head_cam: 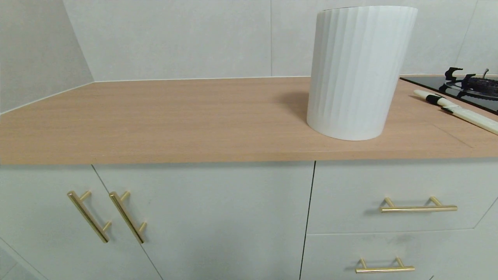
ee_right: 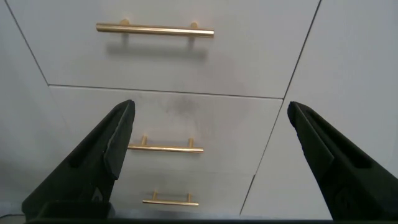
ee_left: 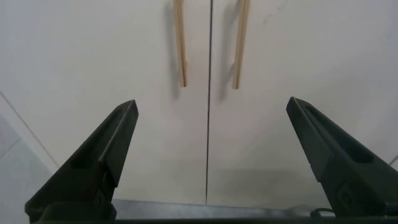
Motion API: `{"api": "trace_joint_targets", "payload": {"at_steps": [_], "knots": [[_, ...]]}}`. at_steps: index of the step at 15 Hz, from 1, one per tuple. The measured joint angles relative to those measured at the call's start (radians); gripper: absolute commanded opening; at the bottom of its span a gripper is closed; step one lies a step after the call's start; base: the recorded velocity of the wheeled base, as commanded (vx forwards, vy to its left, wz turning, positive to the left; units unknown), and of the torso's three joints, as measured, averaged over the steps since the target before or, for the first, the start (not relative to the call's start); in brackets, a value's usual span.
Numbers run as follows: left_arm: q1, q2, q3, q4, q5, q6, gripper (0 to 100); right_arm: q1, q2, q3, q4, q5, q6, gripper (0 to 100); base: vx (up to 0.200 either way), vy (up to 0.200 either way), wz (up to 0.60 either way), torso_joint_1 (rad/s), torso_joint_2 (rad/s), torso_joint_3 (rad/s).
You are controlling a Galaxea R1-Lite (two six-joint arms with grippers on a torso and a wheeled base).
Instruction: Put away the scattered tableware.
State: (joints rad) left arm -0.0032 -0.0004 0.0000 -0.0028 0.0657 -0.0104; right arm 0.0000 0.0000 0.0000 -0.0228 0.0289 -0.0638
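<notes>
A tall white ribbed container (head_cam: 356, 72) stands on the wooden countertop (head_cam: 175, 120), right of its middle. To its right a white utensil with a black band (head_cam: 455, 111) lies near the edge of a black cooktop (head_cam: 451, 90). My left gripper (ee_left: 210, 115) is open, held low in front of the white double cabinet doors and their two gold handles (ee_left: 210, 42). My right gripper (ee_right: 210, 118) is open too, facing the white drawer fronts with gold bar handles (ee_right: 155, 29). Nothing lies between the fingers of either one.
White tiled walls close the counter at the back and left. A black pan support (head_cam: 469, 81) sits on the cooktop. Below the counter are two cabinet doors (head_cam: 105, 216) at left and stacked drawers (head_cam: 418, 208) at right. The counter's left half is bare wood.
</notes>
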Motion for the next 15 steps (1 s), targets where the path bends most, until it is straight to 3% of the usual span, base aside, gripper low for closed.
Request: {"api": "trace_joint_targets", "payload": {"at_steps": [10,15], "knots": [[0.0,0.0,0.0,-0.001,0.0,0.0,100,0.0,0.0,0.0,0.0,-0.002,0.001,100,0.0,-0.18,0.0,0.002,0.0,0.002],[-0.001,0.0,0.0,0.0,0.0,0.0,100,-0.001,0.0,0.0,0.0,-0.002,0.0,100,0.0,0.0,0.0,0.0,0.0,0.0]]}}
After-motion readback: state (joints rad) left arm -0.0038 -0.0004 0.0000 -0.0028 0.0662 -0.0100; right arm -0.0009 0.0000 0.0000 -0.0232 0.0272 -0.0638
